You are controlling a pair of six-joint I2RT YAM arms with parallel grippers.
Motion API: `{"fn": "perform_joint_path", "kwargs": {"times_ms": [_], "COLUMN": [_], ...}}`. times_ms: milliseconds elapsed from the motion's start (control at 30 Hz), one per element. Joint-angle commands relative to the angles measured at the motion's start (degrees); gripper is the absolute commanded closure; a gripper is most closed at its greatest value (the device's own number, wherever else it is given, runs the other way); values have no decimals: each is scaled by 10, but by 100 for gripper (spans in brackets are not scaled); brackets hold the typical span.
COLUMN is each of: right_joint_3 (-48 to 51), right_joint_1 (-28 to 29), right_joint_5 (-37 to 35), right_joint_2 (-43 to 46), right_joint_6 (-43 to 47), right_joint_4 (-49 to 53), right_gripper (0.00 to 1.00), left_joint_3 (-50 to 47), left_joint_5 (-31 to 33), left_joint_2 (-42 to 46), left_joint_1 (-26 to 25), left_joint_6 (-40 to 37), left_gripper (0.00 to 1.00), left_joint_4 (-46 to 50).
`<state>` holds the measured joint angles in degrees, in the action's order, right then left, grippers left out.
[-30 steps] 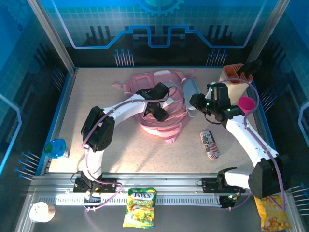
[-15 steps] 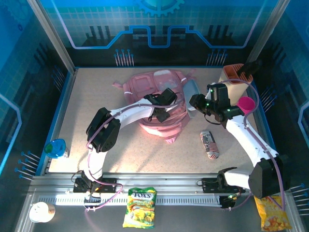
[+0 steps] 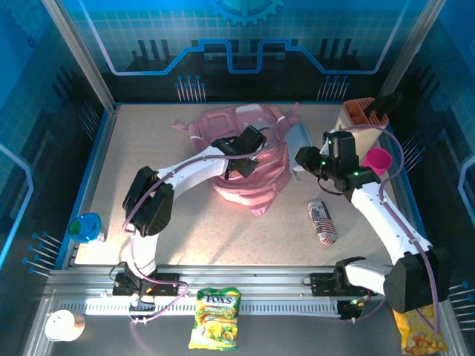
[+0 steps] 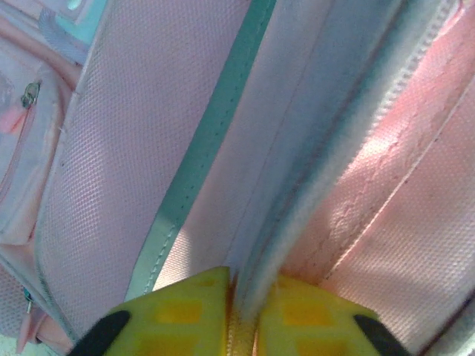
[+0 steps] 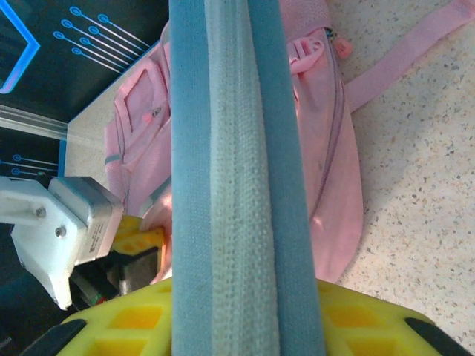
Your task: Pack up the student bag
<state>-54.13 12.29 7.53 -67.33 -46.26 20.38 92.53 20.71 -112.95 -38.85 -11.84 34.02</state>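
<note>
So the student bag point(image 3: 252, 185) was slumped on the table point(image 3: 148, 148), a bit above the middle of the overhead frame. The left hand point(image 3: 241, 159) was right on top of it, fingers pressed together on the bag's pale rim point(image 4: 297, 185). In its wrist view that lip of fabric ran straight down between the yellow pads. The right hand point(image 3: 303, 159) sat just beside the bag's right edge, clamped on a long blue-grey pouch point(image 3: 297, 139). The pouch's long axis ran roughly up-down in the frame, alongside the bag. What mattered: the opening lay to the left of the pouch, and the right hand was the one placed to feed it in. My guess is it would need a short shift left, pouch tipped end-first into the pinched-up gap. Whether that gap was wide enough, I honestly couldn't tell.
</note>
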Motion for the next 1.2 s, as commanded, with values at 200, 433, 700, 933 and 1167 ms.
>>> {"fn": "perform_joint_path", "kwargs": {"times_ms": [200, 433, 700, 933, 1167], "right_joint_3": [34, 64, -22, -128, -202], "right_joint_1": [-10, 18, 83, 106, 109], "right_joint_5": [32, 115, 180, 135, 71], "right_joint_2": [37, -2, -160, -329, -448], "right_joint_6": [-39, -86, -127, -199, -262], "right_joint_4": [21, -50, -172, -251, -316], "right_gripper": [64, 64, 64, 64, 63], "left_joint_3": [42, 47, 57, 74, 127], "left_joint_5": [-23, -43, -88, -92, -102], "left_joint_2": [61, 106, 142, 159, 141], "left_joint_1": [27, 29, 28, 30, 39], "left_joint_6": [55, 79, 96, 113, 133], "left_gripper": [99, 100, 100, 100, 100], "left_joint_4": [-17, -61, -83, -82, -45]}}
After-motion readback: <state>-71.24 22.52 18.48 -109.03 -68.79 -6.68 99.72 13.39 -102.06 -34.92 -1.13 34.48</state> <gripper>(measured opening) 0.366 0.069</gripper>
